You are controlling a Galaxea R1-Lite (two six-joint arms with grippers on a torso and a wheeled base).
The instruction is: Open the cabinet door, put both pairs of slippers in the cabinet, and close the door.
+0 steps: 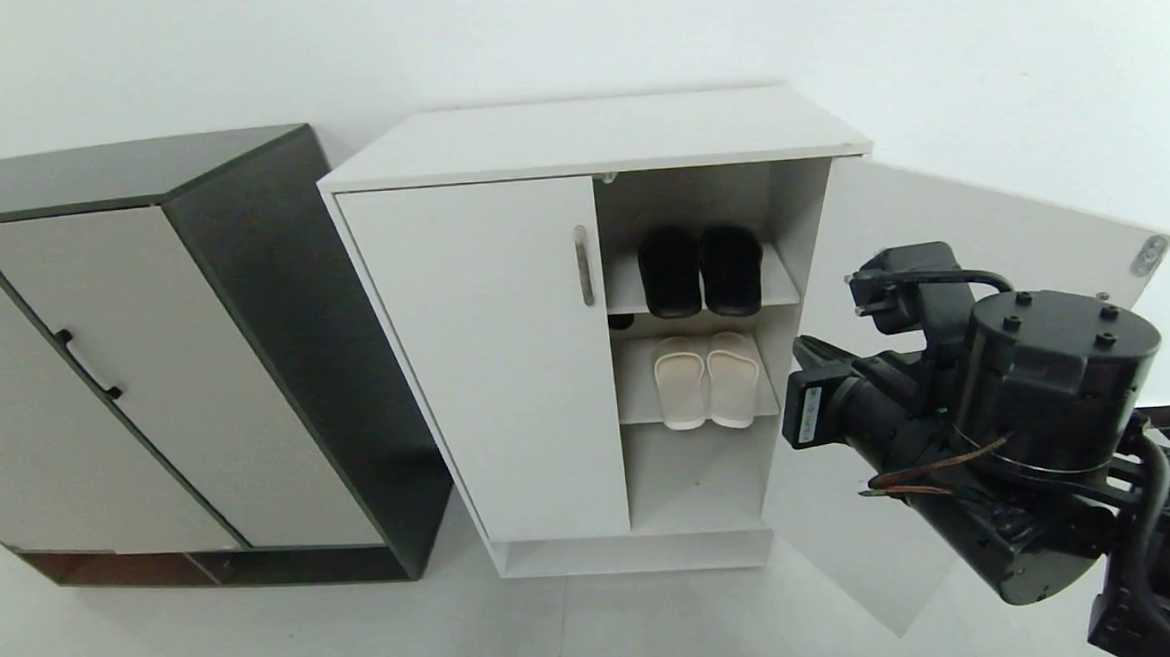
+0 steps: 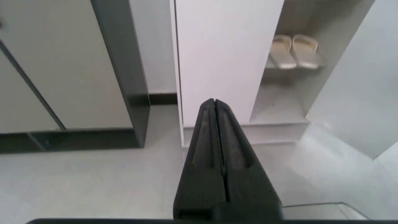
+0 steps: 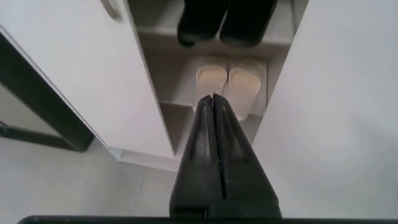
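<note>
The white cabinet stands with its right door swung open and its left door closed. A black pair of slippers sits on the upper shelf, and a cream pair of slippers on the shelf below. My right gripper is shut and empty, held in front of the open compartment beside the open door, pointing toward the cream slippers. My left gripper is shut and empty, low over the floor in front of the closed door, well back from the cabinet.
A dark cabinet with light doors stands close to the left of the white one. The bottom compartment holds nothing. Pale floor stretches in front of both cabinets. A metal handle is on the closed door.
</note>
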